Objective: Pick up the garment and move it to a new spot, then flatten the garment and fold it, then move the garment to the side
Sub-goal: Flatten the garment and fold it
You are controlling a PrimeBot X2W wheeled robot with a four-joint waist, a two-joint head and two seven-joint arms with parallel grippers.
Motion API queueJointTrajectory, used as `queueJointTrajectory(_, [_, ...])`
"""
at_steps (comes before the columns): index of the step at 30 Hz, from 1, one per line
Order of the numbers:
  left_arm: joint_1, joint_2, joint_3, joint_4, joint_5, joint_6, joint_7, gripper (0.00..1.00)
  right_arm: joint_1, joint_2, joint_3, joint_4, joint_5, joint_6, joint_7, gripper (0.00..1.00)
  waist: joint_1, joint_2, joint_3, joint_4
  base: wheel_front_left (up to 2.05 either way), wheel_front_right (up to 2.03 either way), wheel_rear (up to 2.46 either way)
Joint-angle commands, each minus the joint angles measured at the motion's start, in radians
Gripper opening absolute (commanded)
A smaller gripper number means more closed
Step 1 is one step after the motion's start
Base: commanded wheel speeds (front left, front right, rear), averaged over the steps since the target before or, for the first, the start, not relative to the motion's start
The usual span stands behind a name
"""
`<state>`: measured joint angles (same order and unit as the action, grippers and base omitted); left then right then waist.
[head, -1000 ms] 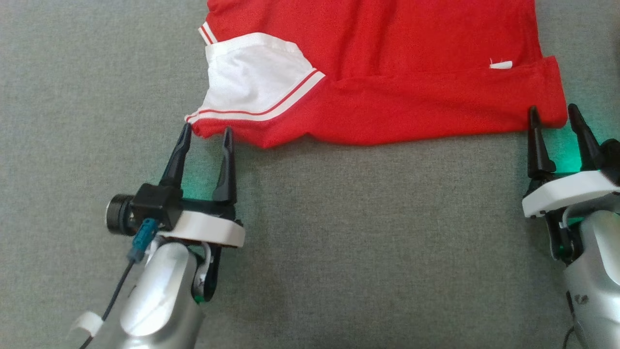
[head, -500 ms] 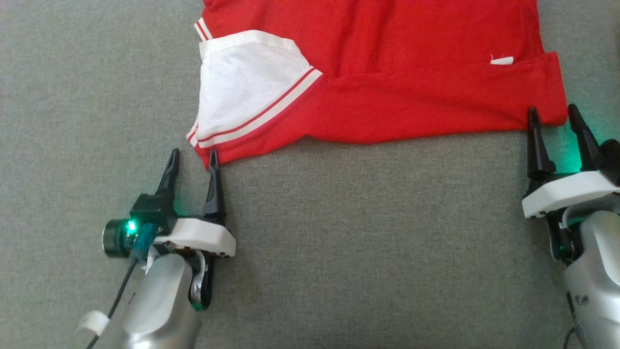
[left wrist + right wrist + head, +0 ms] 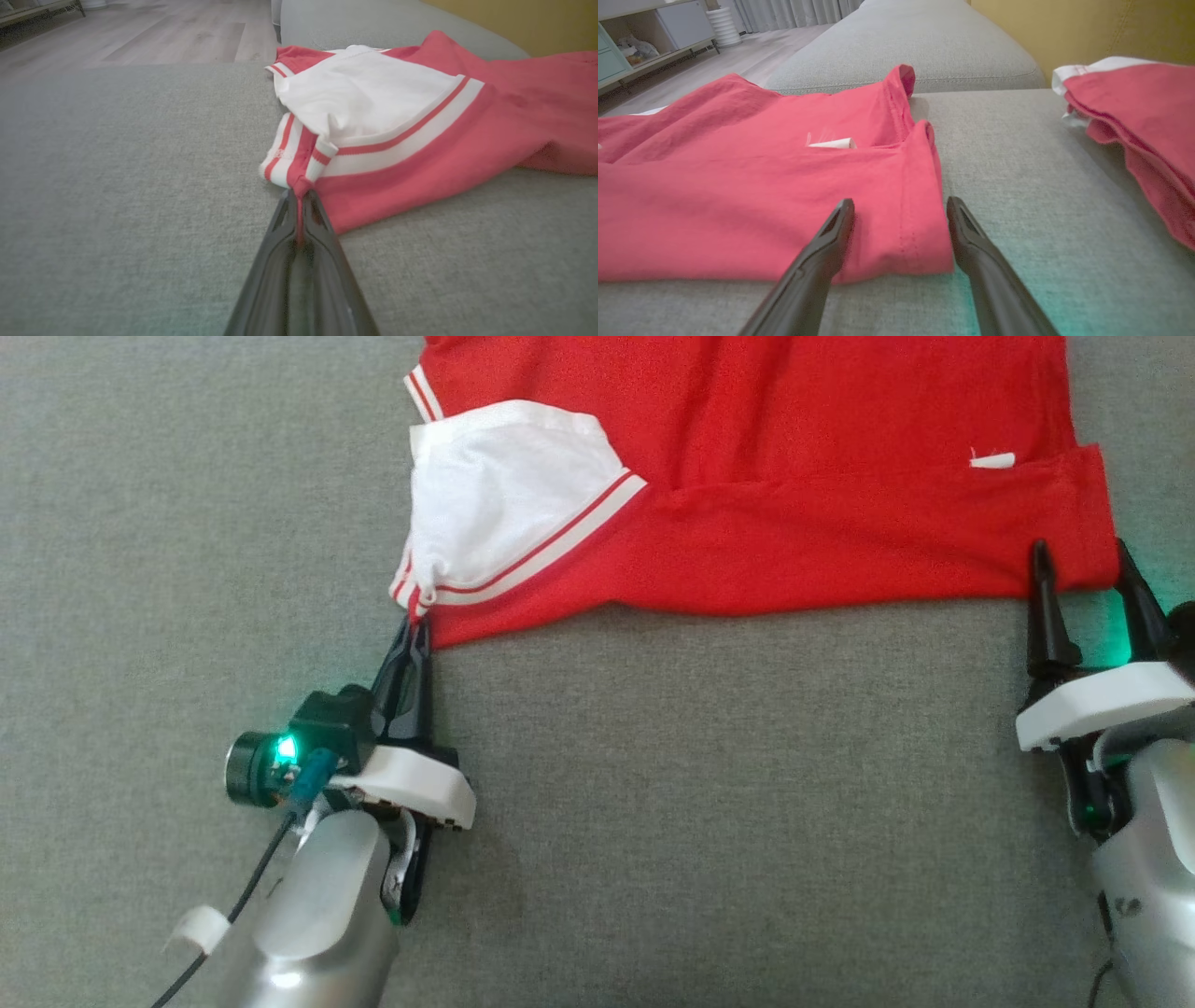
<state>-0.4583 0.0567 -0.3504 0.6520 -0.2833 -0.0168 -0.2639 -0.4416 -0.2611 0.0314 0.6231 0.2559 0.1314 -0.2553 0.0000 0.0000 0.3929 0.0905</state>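
1. Grippers: two.
- The left gripper (image 3: 415,623) sits low on the gray cushion (image 3: 700,803). Its two fingers are pressed together on the near-left corner of the garment (image 3: 794,523). The left wrist view shows a thin fold of red cloth pinched between the tips, just below the striped cuff (image 3: 292,158).
- The right gripper (image 3: 1080,558) has its two fingers spread wide and grips nothing. The near-right corner of the garment lies between the tips. In the right wrist view one tip overlaps the red cloth and the other stands just beside its edge, over the bare cushion.

2. Garment: one red shirt, lying spread across the cushion beyond both grippers.
- The near strip is doubled over the body as a band running from left to right.
- One white sleeve panel (image 3: 504,485), bordered by red and white stripes, lies at the left end.
- One small white label (image 3: 991,459) lies near the right end, at the far edge of the band.

3. Beyond the garment:
- One second red item (image 3: 1134,107) with a white edge lies to the right on the same cushion, well apart from the shirt.
- One further cushion (image 3: 915,42) adjoins the far side, with a yellow surface (image 3: 1064,32) to its right.
- A wood floor (image 3: 140,37) and one shelf unit (image 3: 626,51) lie farthest away.
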Motion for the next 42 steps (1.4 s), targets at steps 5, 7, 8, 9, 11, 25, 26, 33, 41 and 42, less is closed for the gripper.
queueJointTrajectory(5, [0.001,0.049,0.009,-0.057,0.052,0.029,0.003,0.0,-0.025,-0.006,0.0,0.075,0.031,-0.001,0.004,1.0,0.0,0.0,-0.011,0.016,0.0,0.0,0.0])
queueJointTrajectory(7, [0.007,0.062,0.007,-0.079,0.067,0.037,0.003,0.0,-0.031,0.004,-0.003,0.117,0.056,-0.001,0.031,0.99,0.0,0.0,-0.015,0.02,0.0,0.0,0.0])
queueJointTrajectory(8, [0.01,0.067,0.008,-0.089,0.073,0.04,0.003,0.0,-0.033,0.006,0.001,0.132,0.067,-0.001,0.042,0.8,0.0,0.0,-0.017,0.02,0.0,0.0,0.0])
queueJointTrajectory(9, [0.015,0.073,0.007,-0.097,0.077,0.041,0.003,0.0,-0.033,0.006,0.008,0.142,0.075,-0.001,0.047,0.53,0.0,0.0,-0.021,0.021,0.0,0.0,0.0])
queueJointTrajectory(11, [0.027,0.083,0.006,-0.11,0.086,0.046,0.002,0.0,-0.029,0.002,0.024,0.155,0.092,-0.001,0.052,0.0,0.0,0.0,-0.031,0.02,0.0,0.0,0.0])
queueJointTrajectory(25, [0.233,0.173,-0.01,-0.248,0.102,0.059,0.012,0.0,0.159,-0.137,0.102,0.005,0.23,-0.001,0.082,0.0,0.0,0.0,-0.154,-0.01,0.0,0.0,0.0])
queueJointTrajectory(26, [0.257,0.179,-0.012,-0.264,0.1,0.061,0.019,0.0,0.186,-0.145,0.101,-0.017,0.231,-0.001,0.088,0.0,0.0,0.0,-0.16,-0.013,0.0,0.0,0.0])
queueJointTrajectory(33, [0.405,0.203,-0.022,-0.381,0.083,0.082,0.069,0.0,0.369,-0.17,0.046,-0.175,0.218,-0.001,0.13,0.0,0.0,0.0,-0.173,-0.026,0.0,0.0,0.0])
queueJointTrajectory(41, [0.529,0.21,-0.024,-0.519,0.063,0.122,0.109,0.0,0.542,-0.122,-0.053,-0.355,0.19,-0.001,0.197,1.0,0.0,0.0,-0.174,-0.034,0.0,0.0,0.0])
queueJointTrajectory(42, [0.533,0.211,-0.027,-0.525,0.062,0.123,0.119,0.0,0.55,-0.117,-0.062,-0.369,0.184,-0.001,0.198,1.0,0.0,0.0,-0.174,-0.035,0.0,0.0,0.0])
